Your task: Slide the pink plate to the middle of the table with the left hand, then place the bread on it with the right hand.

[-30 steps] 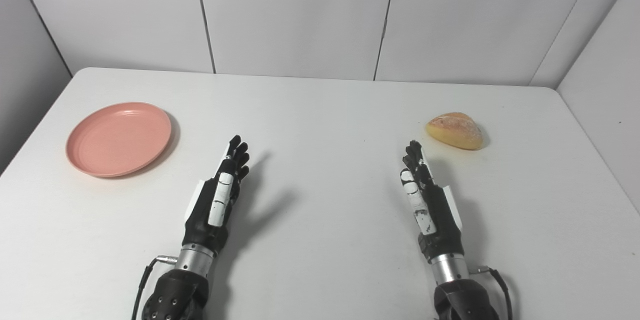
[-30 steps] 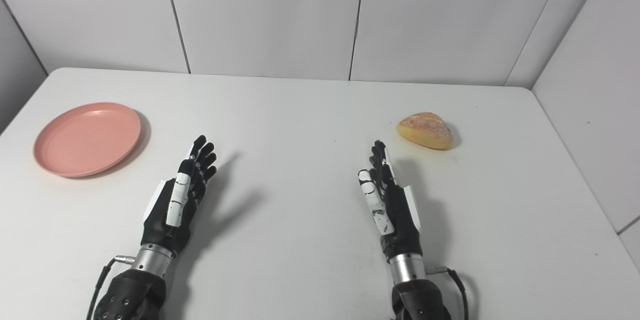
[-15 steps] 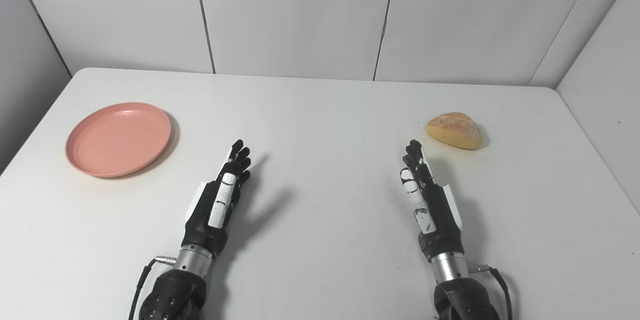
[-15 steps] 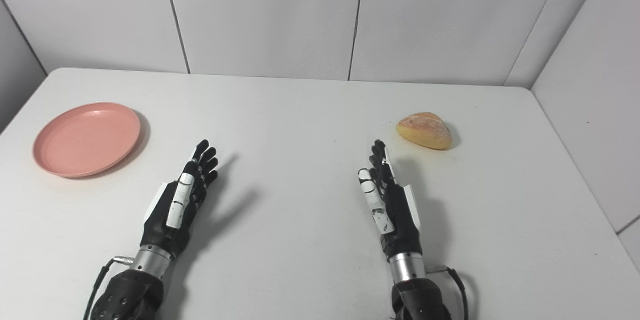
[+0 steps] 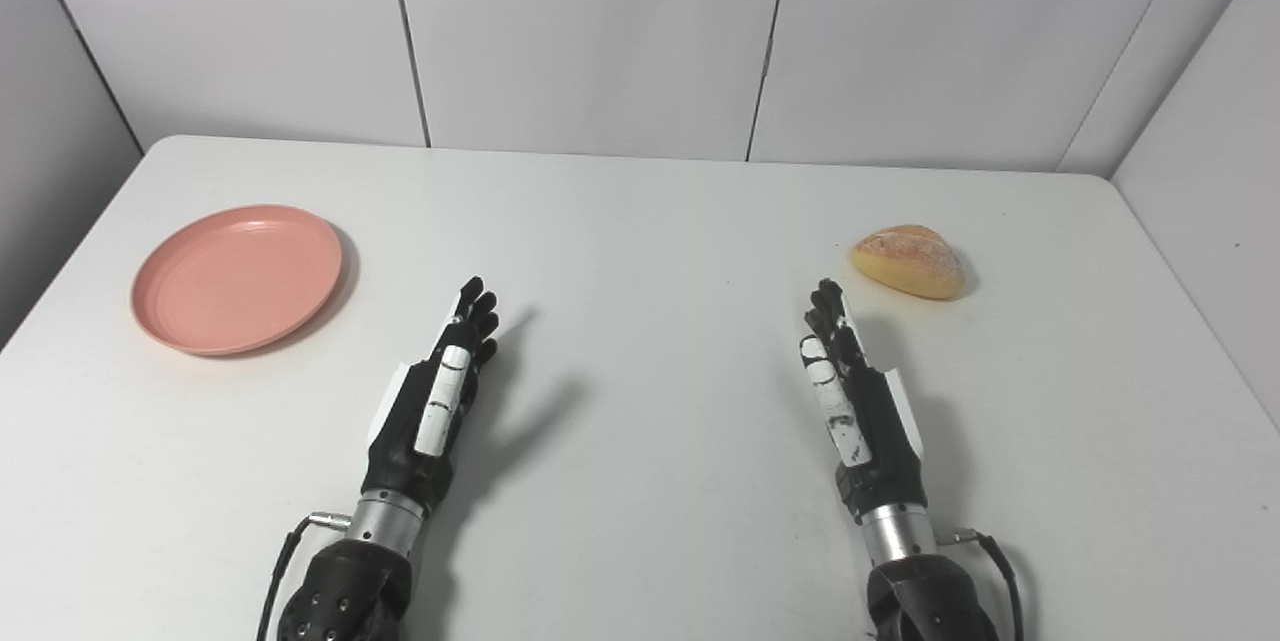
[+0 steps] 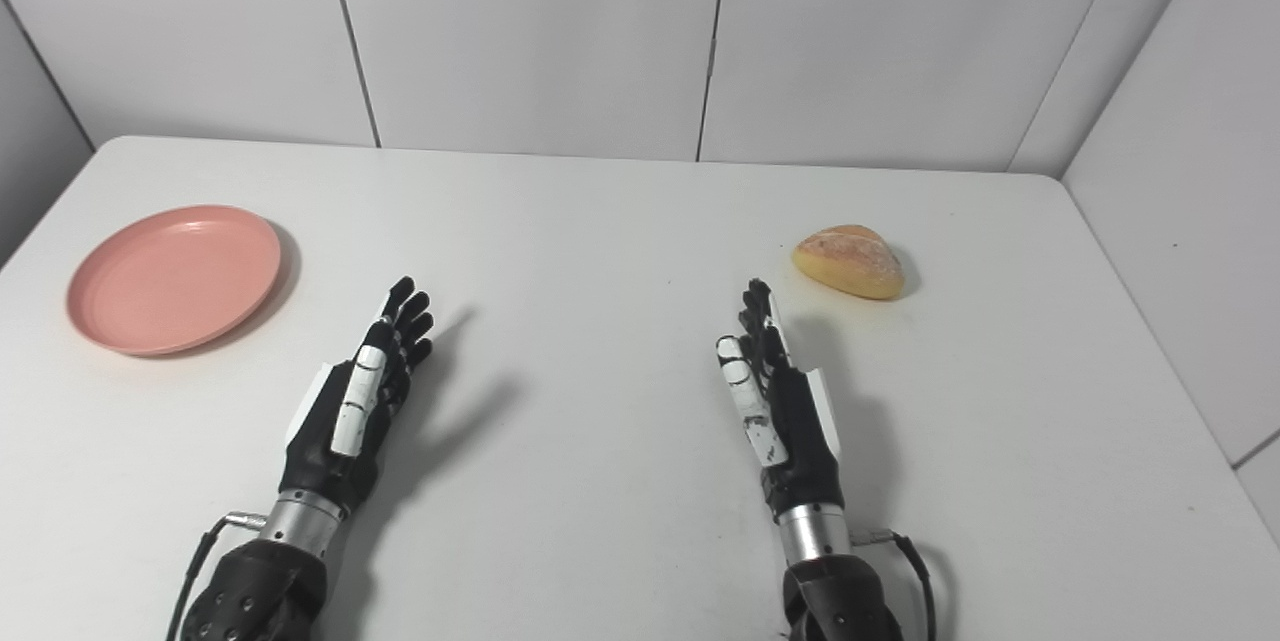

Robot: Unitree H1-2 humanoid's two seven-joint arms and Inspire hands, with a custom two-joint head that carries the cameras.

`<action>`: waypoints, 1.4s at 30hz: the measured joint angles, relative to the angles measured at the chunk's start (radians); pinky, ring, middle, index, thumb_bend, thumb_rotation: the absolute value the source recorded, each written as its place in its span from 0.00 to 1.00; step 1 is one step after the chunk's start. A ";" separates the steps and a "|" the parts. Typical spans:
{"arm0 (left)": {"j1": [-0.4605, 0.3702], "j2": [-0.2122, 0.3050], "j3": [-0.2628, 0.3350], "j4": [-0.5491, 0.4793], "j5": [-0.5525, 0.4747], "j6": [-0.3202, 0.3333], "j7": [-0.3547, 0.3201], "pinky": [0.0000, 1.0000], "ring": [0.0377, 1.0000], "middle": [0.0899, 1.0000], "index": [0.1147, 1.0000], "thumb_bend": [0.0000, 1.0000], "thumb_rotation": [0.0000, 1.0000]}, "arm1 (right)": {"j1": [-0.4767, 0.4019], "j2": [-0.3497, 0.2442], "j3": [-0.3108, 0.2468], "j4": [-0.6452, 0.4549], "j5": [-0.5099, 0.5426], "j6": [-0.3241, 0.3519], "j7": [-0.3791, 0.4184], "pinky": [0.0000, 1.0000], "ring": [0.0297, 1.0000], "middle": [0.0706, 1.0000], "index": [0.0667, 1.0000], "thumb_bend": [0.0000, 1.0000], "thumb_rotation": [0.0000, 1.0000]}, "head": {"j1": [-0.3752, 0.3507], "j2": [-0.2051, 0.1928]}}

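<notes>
White panelled walls enclose a white surface (image 5: 640, 221). At 10 o'clock the pink plate (image 5: 238, 277) is seen, bare; at 2 o'clock lies the bread (image 5: 909, 261). Both are well apart from the left hand (image 5: 432, 401) and right hand (image 5: 855, 406), whose fingers are extended, apart, clamped on nothing.
</notes>
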 measured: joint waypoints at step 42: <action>-0.035 -0.104 -0.057 0.085 0.206 -0.099 0.126 1.00 1.00 1.00 1.00 0.68 1.00 | 0.014 -0.075 -0.051 0.001 0.120 -0.028 0.087 1.00 1.00 1.00 1.00 0.42 0.88 | 0.436 -0.215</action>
